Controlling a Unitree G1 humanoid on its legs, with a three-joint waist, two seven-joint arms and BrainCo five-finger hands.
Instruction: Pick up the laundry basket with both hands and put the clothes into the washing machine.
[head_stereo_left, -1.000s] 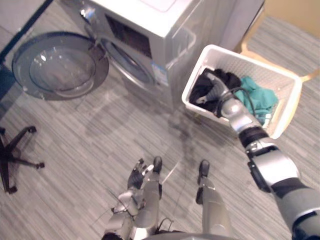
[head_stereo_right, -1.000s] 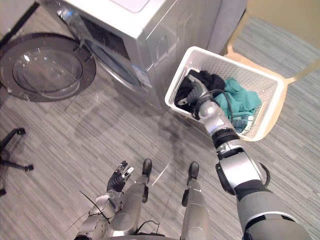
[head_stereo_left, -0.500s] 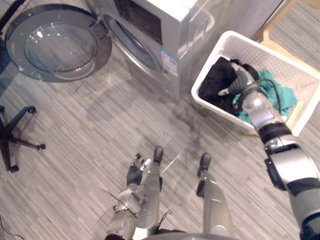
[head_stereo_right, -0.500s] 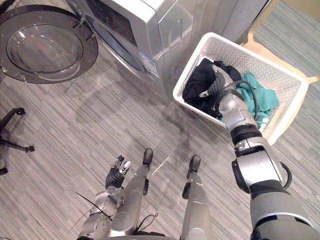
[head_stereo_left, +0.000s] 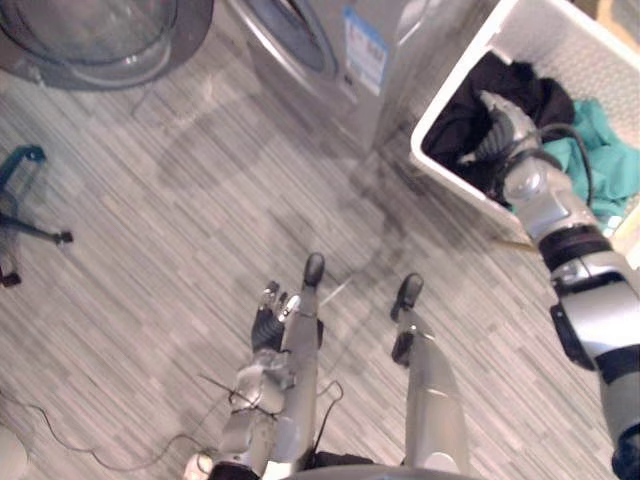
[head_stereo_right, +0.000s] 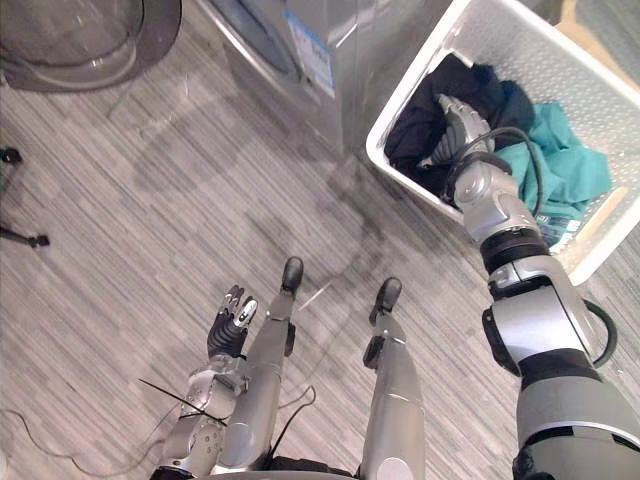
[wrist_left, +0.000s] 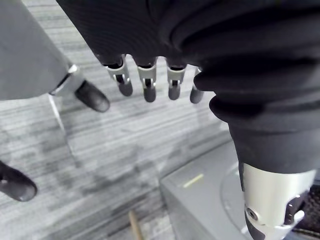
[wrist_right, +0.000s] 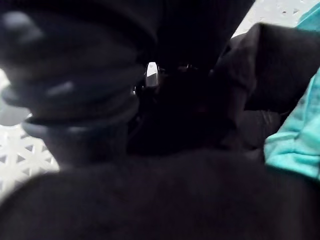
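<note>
The white laundry basket (head_stereo_left: 452, 75) stands on a pale wooden chair to the right of the silver washing machine (head_stereo_left: 400, 40). It holds black clothes (head_stereo_left: 465, 110) and a teal cloth (head_stereo_left: 600, 160). My right hand (head_stereo_left: 500, 120) reaches down into the basket and rests on the black clothes, which press against it (wrist_right: 200, 105) and hide its fingers. My left hand (head_stereo_left: 268, 325) hangs low over the floor, far from the basket, and its fingers (wrist_left: 145, 82) are straight and hold nothing. The machine's round door (head_stereo_left: 100, 30) is swung open to the left.
The dark foot of an office chair (head_stereo_left: 20, 205) stands on the striped grey floor at the left. A pale wooden frame (head_stereo_right: 590, 15) shows behind the basket. Between the machine and my left hand lies bare floor.
The whole picture has shifted, so the camera has moved: machine and basket now sit higher and closer. My right hand stays in the basket on the black clothes. The left hand hangs as before.
</note>
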